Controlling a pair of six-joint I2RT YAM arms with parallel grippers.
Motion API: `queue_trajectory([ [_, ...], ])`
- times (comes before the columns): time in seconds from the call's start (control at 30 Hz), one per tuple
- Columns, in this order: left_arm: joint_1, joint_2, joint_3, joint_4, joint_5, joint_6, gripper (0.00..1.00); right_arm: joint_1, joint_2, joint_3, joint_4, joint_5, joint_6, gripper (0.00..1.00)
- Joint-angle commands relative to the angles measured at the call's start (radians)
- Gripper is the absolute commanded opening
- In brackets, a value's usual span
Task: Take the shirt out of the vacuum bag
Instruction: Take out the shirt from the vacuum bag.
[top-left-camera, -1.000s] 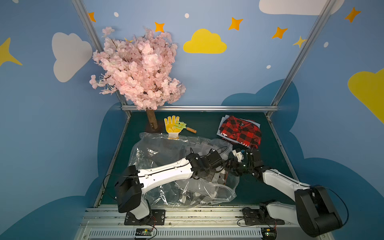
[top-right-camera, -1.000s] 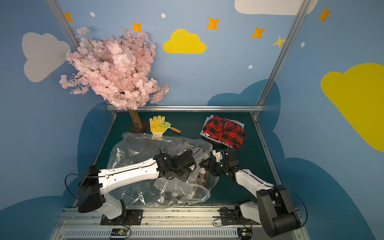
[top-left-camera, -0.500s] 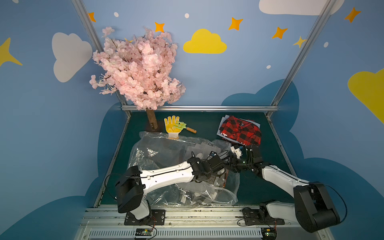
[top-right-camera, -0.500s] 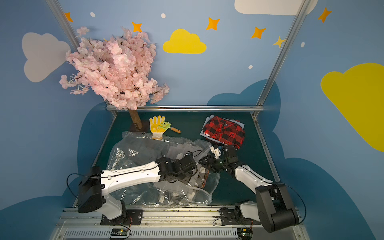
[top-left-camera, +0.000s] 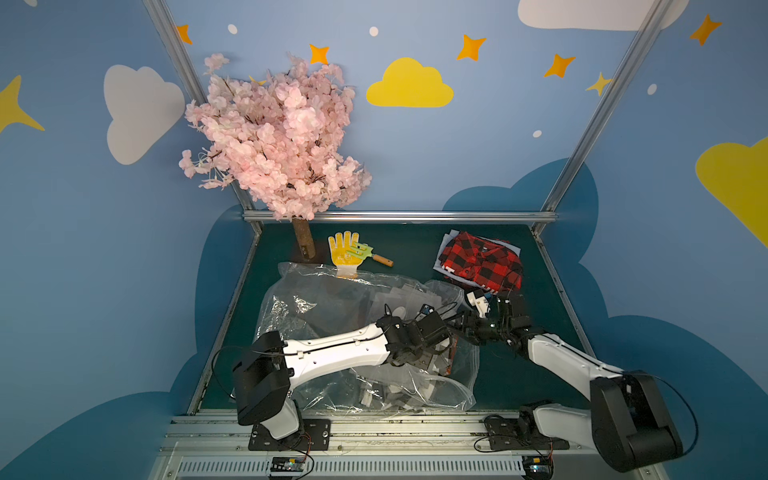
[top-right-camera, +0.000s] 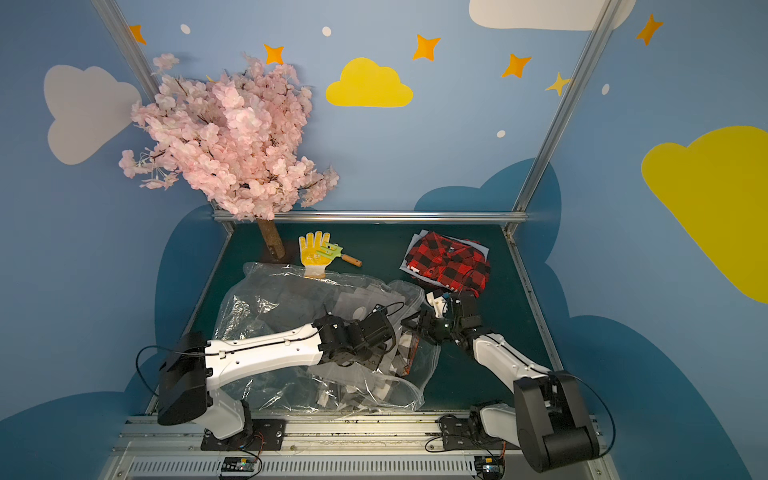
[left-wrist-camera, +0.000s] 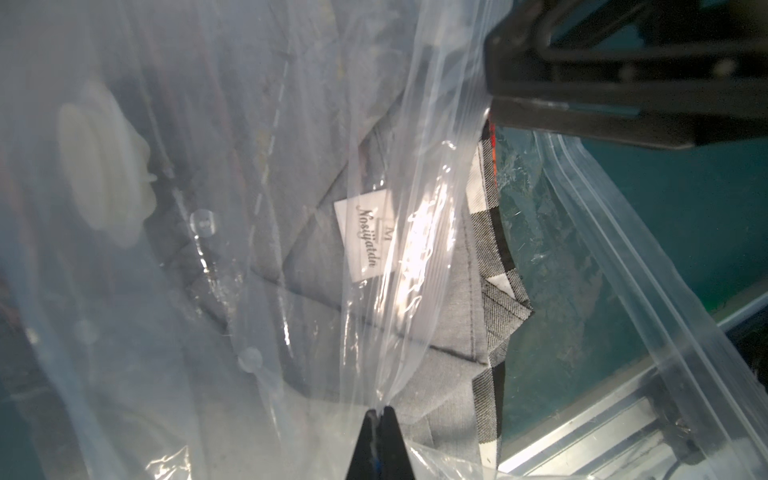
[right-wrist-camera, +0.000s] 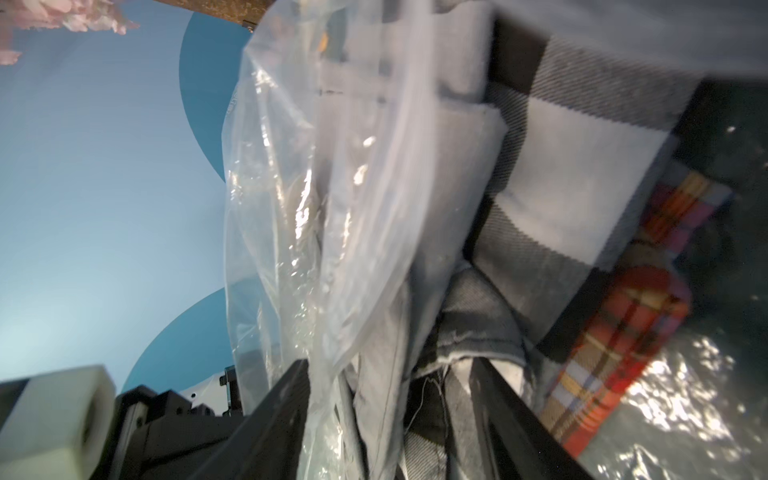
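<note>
**Item 1, vacuum bag** (top-left-camera: 324, 299): clear, crinkled, lying across the lower centre of both top views on the green table (top-left-camera: 415, 245). The round white valve (left-wrist-camera: 99, 158) and ribbed zip-seal strip (left-wrist-camera: 615, 266) show in the left wrist view.

**Item 2, shirt** (left-wrist-camera: 465, 324): grey lining with black, white and grey check, inside the bag at its mouth. The white neck label (left-wrist-camera: 365, 237) has script that reads roughly "Nosiijatdn", with the size letter "M".

**Item 3, red tartan cloth** (right-wrist-camera: 615, 332): lies against the check shirt, under the film.

**Item 4, left gripper** (left-wrist-camera: 378, 415): fingers closed tight, pinching a fold of bag film.

**Item 5, right gripper** (right-wrist-camera: 390, 365): fingers apart, with shirt cloth and film between them. Whether they press it cannot be told.

**Item 6, folded red-and-black check shirt** (top-left-camera: 482, 262): outside the bag, right of centre in a top view.

**Item 7, yellow glove** (top-left-camera: 344, 251): a small green hand rake (top-left-camera: 368, 252) lies on it, centre of frame.

**Item 8, pink blossom tree** (top-left-camera: 278, 137): upper left of frame.
</note>
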Motion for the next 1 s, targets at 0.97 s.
queue_trajectory([
  [0.97, 0.068, 0.001, 0.1, -0.087, -0.062, 0.0, 0.03, -0.014, 0.51, -0.256, 1.174, -0.187, 0.38, 0.48],
])
